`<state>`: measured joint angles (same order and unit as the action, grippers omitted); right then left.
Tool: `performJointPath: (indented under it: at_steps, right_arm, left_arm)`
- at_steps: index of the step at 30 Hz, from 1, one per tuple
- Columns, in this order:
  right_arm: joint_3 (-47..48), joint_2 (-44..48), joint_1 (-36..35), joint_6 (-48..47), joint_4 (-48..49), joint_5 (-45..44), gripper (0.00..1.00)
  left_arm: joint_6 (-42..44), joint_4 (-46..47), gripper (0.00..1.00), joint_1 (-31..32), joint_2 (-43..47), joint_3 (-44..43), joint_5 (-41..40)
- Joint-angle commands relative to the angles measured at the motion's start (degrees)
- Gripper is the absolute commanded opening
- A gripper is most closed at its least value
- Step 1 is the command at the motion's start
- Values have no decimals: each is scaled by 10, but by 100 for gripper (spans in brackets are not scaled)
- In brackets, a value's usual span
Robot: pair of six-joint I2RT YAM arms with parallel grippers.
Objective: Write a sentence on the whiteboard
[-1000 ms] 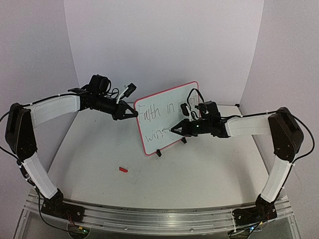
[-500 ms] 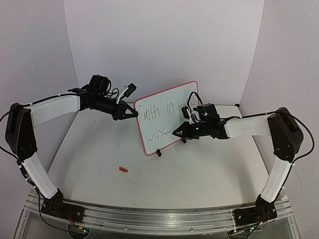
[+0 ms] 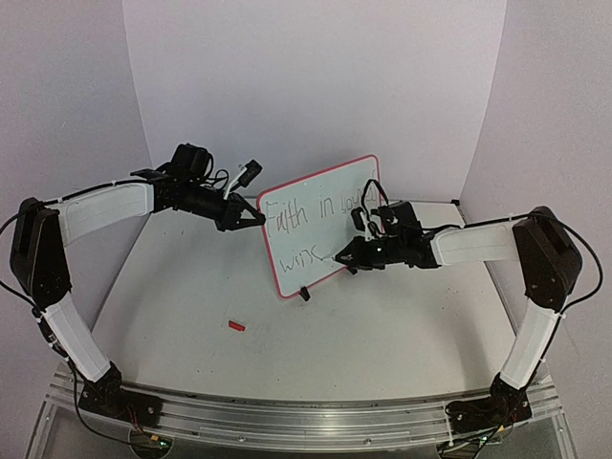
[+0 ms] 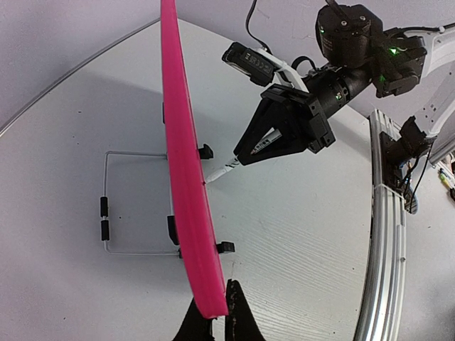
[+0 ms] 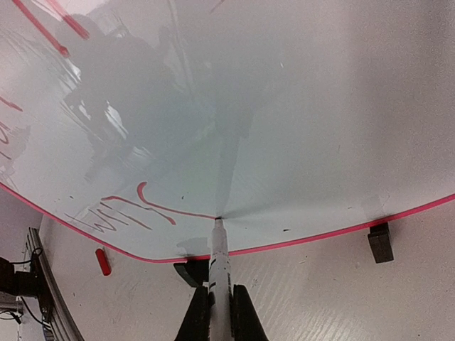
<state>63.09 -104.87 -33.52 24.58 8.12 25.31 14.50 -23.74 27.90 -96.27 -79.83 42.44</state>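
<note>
The whiteboard (image 3: 317, 235) with its red-pink rim stands tilted on the table. My left gripper (image 3: 260, 218) is shut on its left edge; in the left wrist view the gripper (image 4: 219, 312) pinches the pink rim (image 4: 186, 177). The sentence (image 3: 308, 208) runs in two lines, the lower one (image 3: 304, 258) reading roughly "wins". My right gripper (image 3: 341, 256) is shut on a white marker (image 5: 219, 256). The marker's tip touches the board at the end of the last stroke (image 5: 178, 210). From the left wrist, the marker (image 4: 224, 169) meets the board's face.
A small red cap (image 3: 236, 326) lies on the table in front of the board, also seen from the right wrist as the cap (image 5: 103, 261). Black clip feet (image 5: 380, 241) hold the board's lower edge. A wire stand (image 4: 106, 213) sits behind it. A metal rail (image 3: 306, 413) lines the near edge.
The right gripper has slid rightward along the lower line with the marker, drawing the last stroke of the lower word longer. The left arm and the board have not moved.
</note>
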Motion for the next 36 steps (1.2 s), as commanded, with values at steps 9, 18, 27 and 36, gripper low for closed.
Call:
performJointPath:
  at_steps: [9, 18, 27, 36]
  right_arm:
    - [37, -21, -20, -19, 7, 1, 0]
    - [20, 17, -25, -17, 8, -3, 0]
    - [-39, 88, -20, -6, 9, -44, 0]
    - [-22, 59, -21, -9, 3, -96, 0]
  left_arm:
    - [9, -62, 0, 21, 0, 4, 13]
    - [9, -62, 0, 21, 4, 4, 11]
    - [9, -63, 0, 21, 5, 4, 12]
    - [9, -63, 0, 21, 6, 4, 12]
